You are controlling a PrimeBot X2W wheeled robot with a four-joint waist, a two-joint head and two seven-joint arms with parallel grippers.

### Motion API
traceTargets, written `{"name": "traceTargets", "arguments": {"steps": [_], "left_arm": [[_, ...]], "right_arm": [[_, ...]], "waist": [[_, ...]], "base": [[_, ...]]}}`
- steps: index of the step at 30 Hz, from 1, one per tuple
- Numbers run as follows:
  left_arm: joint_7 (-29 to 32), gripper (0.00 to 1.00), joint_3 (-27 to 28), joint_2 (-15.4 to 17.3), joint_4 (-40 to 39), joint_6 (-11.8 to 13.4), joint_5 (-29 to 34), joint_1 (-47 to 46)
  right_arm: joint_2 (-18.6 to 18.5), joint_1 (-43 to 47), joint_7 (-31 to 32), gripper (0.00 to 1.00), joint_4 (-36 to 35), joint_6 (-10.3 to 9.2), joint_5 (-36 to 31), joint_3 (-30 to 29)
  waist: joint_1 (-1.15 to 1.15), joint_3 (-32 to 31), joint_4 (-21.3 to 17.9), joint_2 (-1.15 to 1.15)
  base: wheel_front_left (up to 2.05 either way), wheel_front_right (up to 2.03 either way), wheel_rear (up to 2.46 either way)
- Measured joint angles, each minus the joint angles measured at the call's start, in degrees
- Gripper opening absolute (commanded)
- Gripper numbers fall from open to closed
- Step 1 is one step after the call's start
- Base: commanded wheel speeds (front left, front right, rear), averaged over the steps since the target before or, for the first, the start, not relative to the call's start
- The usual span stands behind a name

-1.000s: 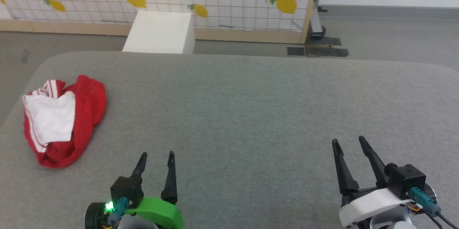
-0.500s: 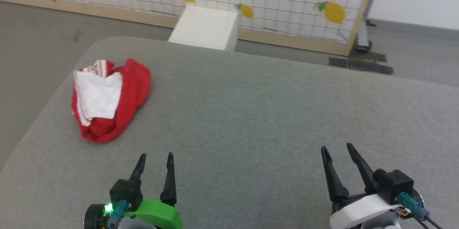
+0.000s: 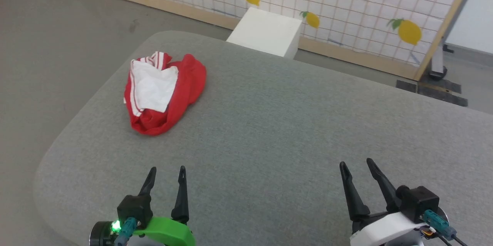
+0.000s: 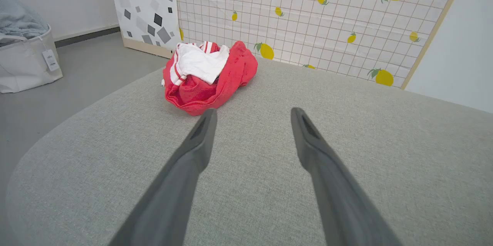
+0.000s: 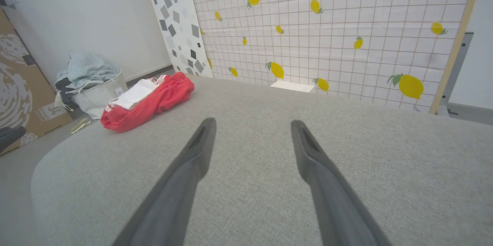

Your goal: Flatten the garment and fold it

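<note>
Crumpled garment [image 3: 163,94] on the grey table [image 3: 269,123].
It is seen bunched near the table's far left corner; the left gripper [image 3: 167,169] and right gripper [image 3: 356,162] are held over its near edge, fingers spread apart, nothing gripped.

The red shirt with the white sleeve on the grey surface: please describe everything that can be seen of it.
The red soft-fabric shirt lies crumpled in a loose heap, not flattened and not folded. A white sleeve lies on top, with red-and-white striped trim along its edge; red cloth bunches around and below it. It rests on the grey fabric-covered surface, near its far left corner. The open left gripper and right gripper are both apart from it.
</note>
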Motion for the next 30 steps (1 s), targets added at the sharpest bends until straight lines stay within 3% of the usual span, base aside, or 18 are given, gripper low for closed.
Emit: {"name": "traceTargets", "arguments": {"steps": [12, 30], "left_arm": [[0.00, 1.00, -0.45, 0.00, -0.41, 0.11, -0.03, -0.02], [0.00, 1.00, -0.41, 0.00, -0.79, 0.19, -0.42, -0.16]], "right_arm": [[0.00, -0.01, 0.00, 1.00, 0.08, 0.00, 0.04, -0.02], [0.00, -0.09, 0.00, 1.00, -0.07, 0.00, -0.11, -0.45]], "waist": [[0.00, 0.99, 2.80, 0.00], [0.00, 2.20, 2.72, 0.00]], "base": [[0.00, 0.00, 0.00], [0.00, 0.00, 0.00]]}}
